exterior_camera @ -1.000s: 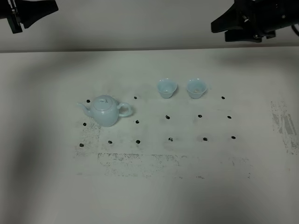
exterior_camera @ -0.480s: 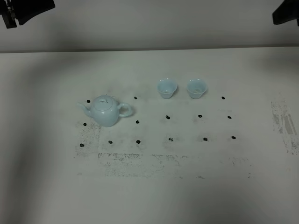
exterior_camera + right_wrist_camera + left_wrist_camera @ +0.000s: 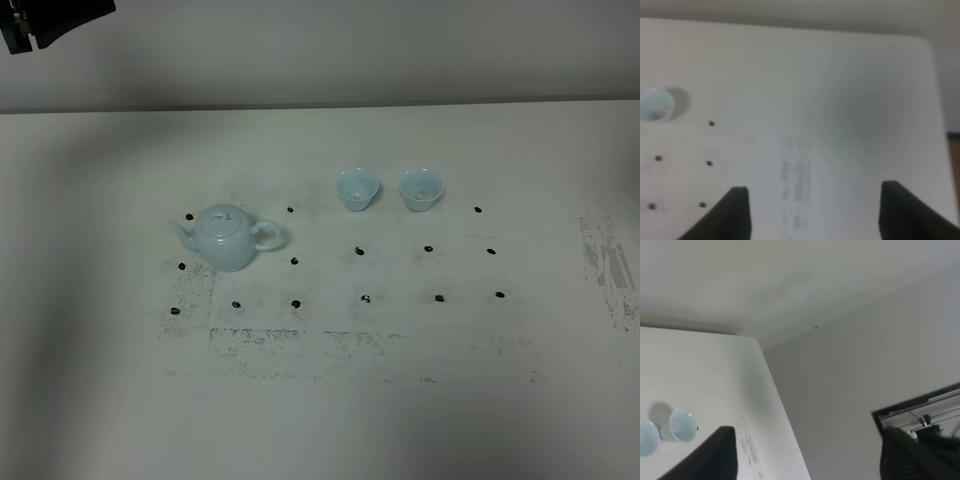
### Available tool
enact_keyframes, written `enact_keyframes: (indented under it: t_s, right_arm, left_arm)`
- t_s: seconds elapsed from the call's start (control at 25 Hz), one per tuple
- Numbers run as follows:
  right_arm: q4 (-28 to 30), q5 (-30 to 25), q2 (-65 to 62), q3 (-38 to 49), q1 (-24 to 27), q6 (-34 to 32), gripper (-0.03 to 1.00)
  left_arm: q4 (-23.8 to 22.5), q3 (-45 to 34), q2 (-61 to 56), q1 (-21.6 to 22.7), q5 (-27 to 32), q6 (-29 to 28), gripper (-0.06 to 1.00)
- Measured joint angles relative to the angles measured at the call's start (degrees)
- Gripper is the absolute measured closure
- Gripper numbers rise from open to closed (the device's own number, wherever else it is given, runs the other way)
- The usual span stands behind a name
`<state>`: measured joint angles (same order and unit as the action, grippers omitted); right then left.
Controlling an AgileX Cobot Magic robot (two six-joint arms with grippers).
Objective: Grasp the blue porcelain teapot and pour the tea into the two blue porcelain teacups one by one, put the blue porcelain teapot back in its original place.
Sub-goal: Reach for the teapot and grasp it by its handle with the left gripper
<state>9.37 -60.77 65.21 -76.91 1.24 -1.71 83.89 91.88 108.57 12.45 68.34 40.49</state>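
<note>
Blue porcelain teapot (image 3: 228,236) stands upright, lid on, left of the bench's (image 3: 500,420) centre, its spout toward the left edge. Nearer the far edge, two cups stand side by side, apart. I can't tell what's in the first teacup (image 3: 357,188); the second teacup (image 3: 421,188), further right, shows a small brownish speck inside. Black dots (image 3: 359,251) pepper the bench. Left claw (image 3: 810,455) and right claw (image 3: 815,215) both gape wide, gripping nothing.

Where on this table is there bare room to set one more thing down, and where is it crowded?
Bare: the strip of table in front of the teapot and the black dots; the stretch right of the right cup; the back strip behind both cups. Crowded: the narrow gap between the right cup and the left cup.
</note>
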Motion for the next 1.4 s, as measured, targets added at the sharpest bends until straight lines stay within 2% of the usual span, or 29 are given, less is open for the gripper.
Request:
enact_keyframes:
  t_s: [0.12,0.28,0.48,0.64,0.8,1.4]
  right_arm:
    - [7.2,0.5,-10.0,8.3,-3.8,-4.8,0.4]
    - [9.3,0.3,-22.5,18.2,-6.6,-7.0,0.4]
    - [6.4,-0.9,-36.8,28.7,-7.3,-7.4,0.4]
    - [4.9,-2.7,-45.1,33.9,-7.3,-7.1,0.4]
    - [0.0,-3.4,-51.3,38.4,-7.3,-5.1,0.4]
    - [-8.2,-3.5,-65.4,45.2,-7.3,2.1,0.4]
  left_arm:
    - [0.0,0.0,0.0,0.0,0.0,0.7,0.33]
    - [0.0,0.0,0.0,0.0,0.0,1.4,0.33]
    - [0.0,0.0,0.0,0.0,0.0,1.5,0.33]
    - [0.0,0.0,0.0,0.0,0.0,1.7,0.33]
    - [0.0,0.0,0.0,0.0,0.0,1.7,0.33]
    - [-2.7,0.0,0.0,0.0,0.0,1.7,0.33]
